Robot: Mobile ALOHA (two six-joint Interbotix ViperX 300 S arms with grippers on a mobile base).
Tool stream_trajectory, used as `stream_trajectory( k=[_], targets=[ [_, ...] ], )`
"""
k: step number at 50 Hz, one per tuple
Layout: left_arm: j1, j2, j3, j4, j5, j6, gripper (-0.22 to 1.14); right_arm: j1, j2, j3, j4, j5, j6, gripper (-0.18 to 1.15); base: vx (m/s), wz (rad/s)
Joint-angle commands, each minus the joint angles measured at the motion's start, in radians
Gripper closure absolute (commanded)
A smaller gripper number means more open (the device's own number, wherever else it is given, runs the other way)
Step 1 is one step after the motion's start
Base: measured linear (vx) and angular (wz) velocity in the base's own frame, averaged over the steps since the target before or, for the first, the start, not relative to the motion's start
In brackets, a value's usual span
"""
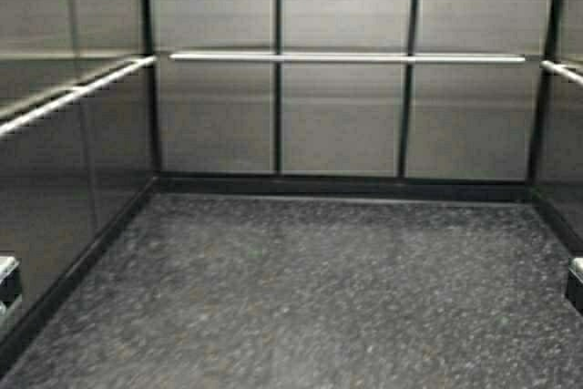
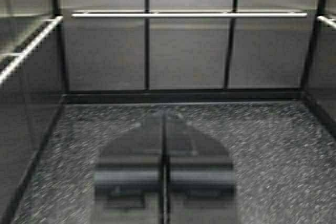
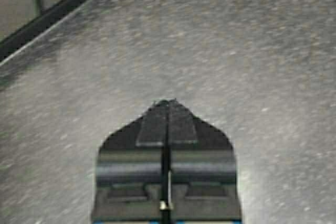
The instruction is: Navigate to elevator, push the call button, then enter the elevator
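We sit inside the elevator (image 1: pixel 346 116): its brushed steel walls and round handrail (image 1: pixel 346 57) lie ahead of the left gripper (image 2: pixel 164 116), whose jaws are pressed together. The right gripper (image 3: pixel 167 103), jaws likewise closed, points at the speckled floor (image 3: pixel 236 51). Everything here is rigid and fixed, with nothing to grasp; the call button is out of view.

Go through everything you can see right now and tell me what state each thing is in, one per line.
elevator: robot at the entrance or inside, facing its back wall; doors out of view.
handrail: mounted level along the back wall, with more rails on both side walls.
floor: dark, speckled, nothing lying on it.
left gripper: shut, holding nothing.
right gripper: shut, holding nothing, over the floor.
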State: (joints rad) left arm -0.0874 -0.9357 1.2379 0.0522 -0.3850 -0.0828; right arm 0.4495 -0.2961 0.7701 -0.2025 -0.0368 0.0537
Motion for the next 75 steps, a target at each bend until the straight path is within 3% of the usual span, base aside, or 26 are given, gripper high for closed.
stream_trajectory(
  k=[1,28,35,41,47,59,66,75],
  targets=[
    [0.002,-0.014,-0.017,0.002,-0.009,0.000,0.89,0.000,-0.021,-0.015,0.002,-0.011,0.003,0.92,0.47,-0.25],
    [0.000,-0.003,-0.031,0.000,-0.011,-0.011,0.89,0.002,-0.040,0.020,0.003,-0.014,0.006,0.92,0.45,-0.09],
    [0.012,0.095,-0.063,0.025,-0.009,-0.006,0.89,-0.018,0.029,-0.081,0.000,-0.008,-0.005,0.92,0.36,0.00],
    [0.014,0.133,-0.046,0.023,-0.035,-0.015,0.89,-0.054,0.054,0.017,0.000,0.003,0.000,0.92,0.44,-0.05],
    [0.009,0.087,-0.034,0.023,-0.035,-0.026,0.89,-0.037,0.017,0.046,0.005,-0.032,0.006,0.92,0.41,-0.13],
    [-0.018,-0.018,-0.035,0.041,-0.026,-0.020,0.89,0.005,0.000,-0.025,0.002,-0.020,0.000,0.92,0.31,-0.25],
    [-0.023,-0.078,0.003,0.035,-0.017,-0.043,0.89,0.009,-0.003,0.049,0.003,-0.026,0.006,0.92,0.40,-0.28],
    [-0.026,-0.087,-0.003,0.034,-0.014,-0.014,0.89,0.015,0.014,-0.023,-0.003,-0.037,-0.005,0.92,0.36,-0.15]
  ],
)
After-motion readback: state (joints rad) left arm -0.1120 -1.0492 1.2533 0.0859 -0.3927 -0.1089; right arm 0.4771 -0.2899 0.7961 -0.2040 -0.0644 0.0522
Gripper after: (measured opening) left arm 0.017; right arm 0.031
